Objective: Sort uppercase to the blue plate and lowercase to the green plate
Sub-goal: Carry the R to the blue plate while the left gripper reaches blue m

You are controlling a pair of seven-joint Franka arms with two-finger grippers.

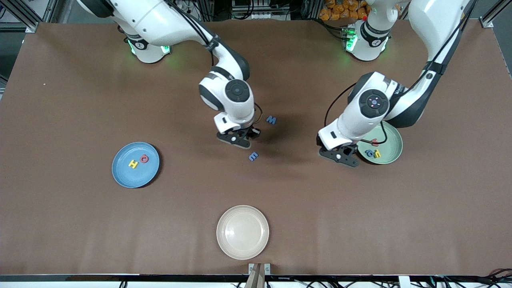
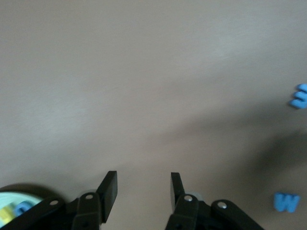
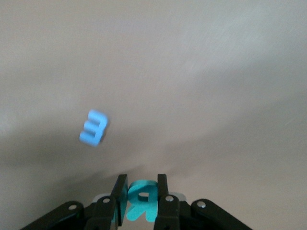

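My right gripper [image 1: 243, 141] [image 3: 142, 189] is shut on the teal R [image 3: 142, 201], low over the table between the blue W [image 1: 271, 119] [image 2: 287, 201] and the light-blue three-pronged letter [image 1: 253, 156] [image 3: 93, 128]. The blue plate [image 1: 128, 176] toward the right arm's end holds the yellow H [image 1: 133, 163] and the red Q [image 1: 144, 159]. The green plate [image 1: 392, 140] [image 2: 7, 200] holds a blue letter [image 1: 370, 153], a yellow letter [image 1: 377, 153] and a red letter [image 1: 375, 141]. My left gripper [image 1: 344, 158] [image 2: 143, 184] is open and holds nothing, beside that plate's rim.
A cream plate [image 1: 242, 232] with nothing in it lies near the table's front edge, nearer to the front camera than all the letters. Brown table surface stretches between the three plates.
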